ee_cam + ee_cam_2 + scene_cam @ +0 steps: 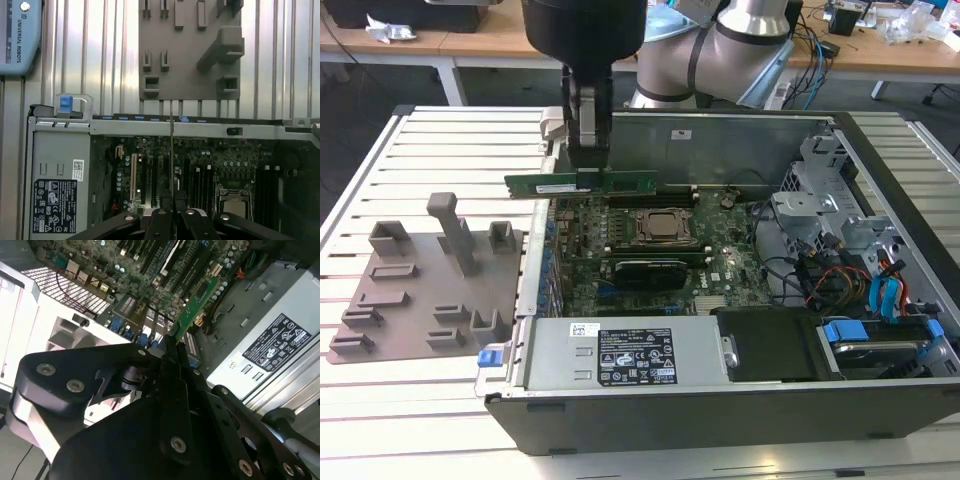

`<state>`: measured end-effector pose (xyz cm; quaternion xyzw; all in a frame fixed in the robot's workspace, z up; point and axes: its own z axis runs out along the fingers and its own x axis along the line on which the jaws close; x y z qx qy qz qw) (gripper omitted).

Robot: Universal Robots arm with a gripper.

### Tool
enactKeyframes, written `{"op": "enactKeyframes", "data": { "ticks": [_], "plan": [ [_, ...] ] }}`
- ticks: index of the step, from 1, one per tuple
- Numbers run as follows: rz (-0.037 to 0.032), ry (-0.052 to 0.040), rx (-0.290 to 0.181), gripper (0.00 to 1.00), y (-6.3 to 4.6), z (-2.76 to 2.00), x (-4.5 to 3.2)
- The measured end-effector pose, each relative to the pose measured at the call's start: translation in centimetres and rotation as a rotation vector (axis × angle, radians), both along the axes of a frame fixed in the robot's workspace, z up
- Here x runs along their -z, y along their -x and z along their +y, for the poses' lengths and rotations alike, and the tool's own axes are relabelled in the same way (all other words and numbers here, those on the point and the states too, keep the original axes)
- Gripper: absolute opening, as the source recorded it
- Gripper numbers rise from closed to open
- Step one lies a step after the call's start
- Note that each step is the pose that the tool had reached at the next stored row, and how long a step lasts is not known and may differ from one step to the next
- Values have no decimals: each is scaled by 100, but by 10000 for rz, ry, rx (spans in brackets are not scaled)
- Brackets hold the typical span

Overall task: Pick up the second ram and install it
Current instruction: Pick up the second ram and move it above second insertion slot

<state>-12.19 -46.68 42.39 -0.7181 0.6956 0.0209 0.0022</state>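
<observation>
The second ram [620, 183] is a long thin green stick held level above the far left part of the open computer's motherboard [720, 275]. My gripper [588, 172] is shut on it from above, near the middle of its length. One end of the stick reaches out over the case's left wall. In the second wrist view the ram [198, 300] sticks out past the black fingers [170, 357] over the board. In the first wrist view the ram [171, 150] shows edge-on as a thin line above the memory slots [197, 180].
A grey plastic tray [415, 300] with raised blocks lies on the slatted table at the exterior view's left of the case. Inside the case are the CPU socket [665, 227], a black heatsink [645, 270], the labelled power supply [620, 355] and drive cables [880, 290].
</observation>
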Motion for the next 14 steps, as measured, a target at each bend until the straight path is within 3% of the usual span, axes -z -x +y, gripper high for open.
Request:
{"op": "enactKeyframes", "data": {
  "ticks": [4,7,14],
  "plan": [
    [0,0,-1,13,-194,0,0],
    [0,1,-2,13,-404,0,0],
    [0,0,-1,13,-680,0,0]
  ]
}}
